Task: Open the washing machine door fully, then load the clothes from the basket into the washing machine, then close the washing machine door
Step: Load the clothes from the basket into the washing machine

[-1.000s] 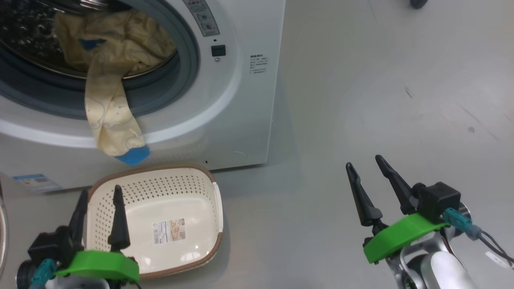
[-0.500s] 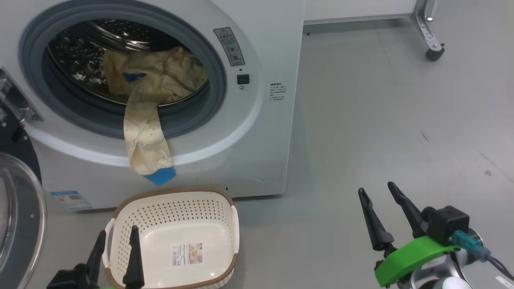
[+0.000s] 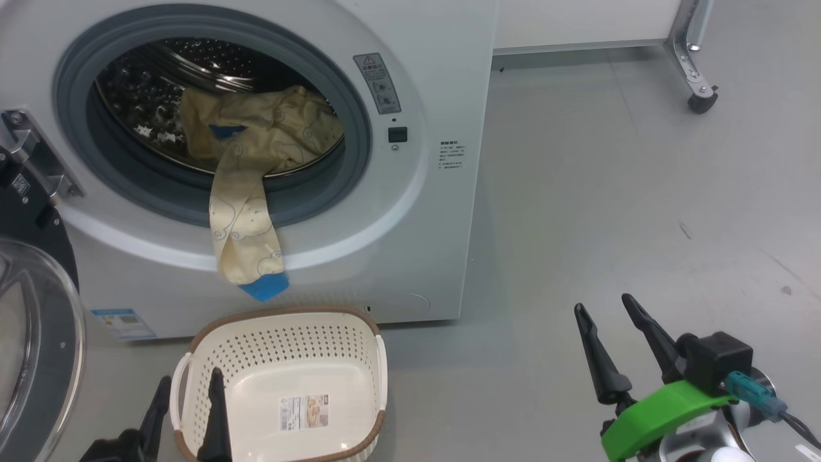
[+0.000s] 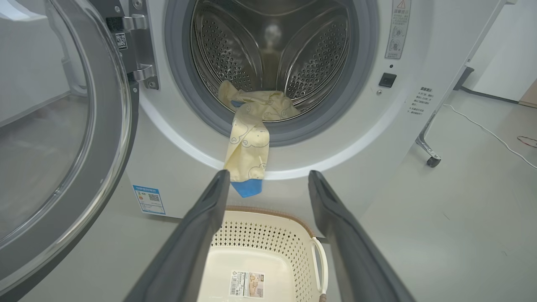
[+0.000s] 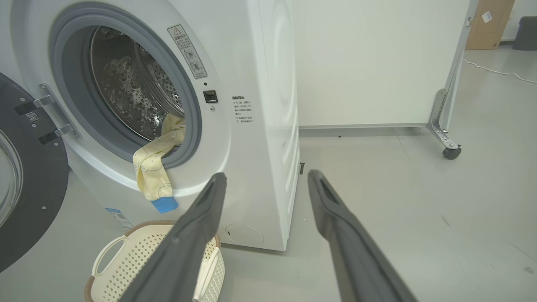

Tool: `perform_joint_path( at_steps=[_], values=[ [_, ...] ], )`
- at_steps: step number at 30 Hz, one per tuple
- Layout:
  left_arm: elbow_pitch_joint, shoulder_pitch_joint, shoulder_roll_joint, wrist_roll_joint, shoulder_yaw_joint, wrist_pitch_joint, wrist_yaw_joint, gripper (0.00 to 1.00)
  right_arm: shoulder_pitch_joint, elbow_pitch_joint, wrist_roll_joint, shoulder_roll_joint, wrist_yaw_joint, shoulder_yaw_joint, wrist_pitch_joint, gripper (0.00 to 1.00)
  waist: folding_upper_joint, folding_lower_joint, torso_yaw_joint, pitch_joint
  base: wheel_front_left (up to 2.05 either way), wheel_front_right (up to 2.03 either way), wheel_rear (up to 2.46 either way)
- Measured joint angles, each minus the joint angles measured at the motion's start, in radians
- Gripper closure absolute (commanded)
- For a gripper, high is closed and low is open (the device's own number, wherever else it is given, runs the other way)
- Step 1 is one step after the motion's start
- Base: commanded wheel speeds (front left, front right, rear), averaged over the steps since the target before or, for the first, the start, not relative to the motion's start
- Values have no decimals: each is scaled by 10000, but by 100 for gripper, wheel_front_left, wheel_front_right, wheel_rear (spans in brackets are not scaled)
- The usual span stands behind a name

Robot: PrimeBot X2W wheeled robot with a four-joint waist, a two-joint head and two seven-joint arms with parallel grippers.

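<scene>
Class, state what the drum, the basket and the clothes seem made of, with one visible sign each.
Drum: probably steel, mirror-bright and perforated. Basket: apparently moulded plastic, cream, slightly glossy, with uniform holes. Clothes: soft matte fabric, drooping in folds.

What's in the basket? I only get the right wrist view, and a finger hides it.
Observer: Only a label on the floor of the basket; nothing else.
Operator: Is the load all inside?
Observer: Most of the clothes sit bunched at the front of the drum; you see the end hanging out.
Operator: And the left gripper?
Observer: The left gripper is open, by the basket's near end, pointing at the washer.
</scene>
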State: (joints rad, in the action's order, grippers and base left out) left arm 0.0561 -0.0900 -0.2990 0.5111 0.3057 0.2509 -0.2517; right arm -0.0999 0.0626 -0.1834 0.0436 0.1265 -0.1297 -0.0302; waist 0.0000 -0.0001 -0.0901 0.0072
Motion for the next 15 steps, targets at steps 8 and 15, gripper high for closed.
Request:
perform_joint_path(
  at_steps=[8, 15],
  values=[
    [-2, 4, 21, 2, -8, 0, 0, 0, -1, 36, 0, -2, 0, 10, 0, 0, 0, 0, 1, 51, 0, 0, 0],
    [201, 71, 36, 6, -12, 0, 0, 0, 0, 96, 0, -2, 0, -6, -2, 0, 0, 0, -14, 217, 0, 0, 0]
  ],
)
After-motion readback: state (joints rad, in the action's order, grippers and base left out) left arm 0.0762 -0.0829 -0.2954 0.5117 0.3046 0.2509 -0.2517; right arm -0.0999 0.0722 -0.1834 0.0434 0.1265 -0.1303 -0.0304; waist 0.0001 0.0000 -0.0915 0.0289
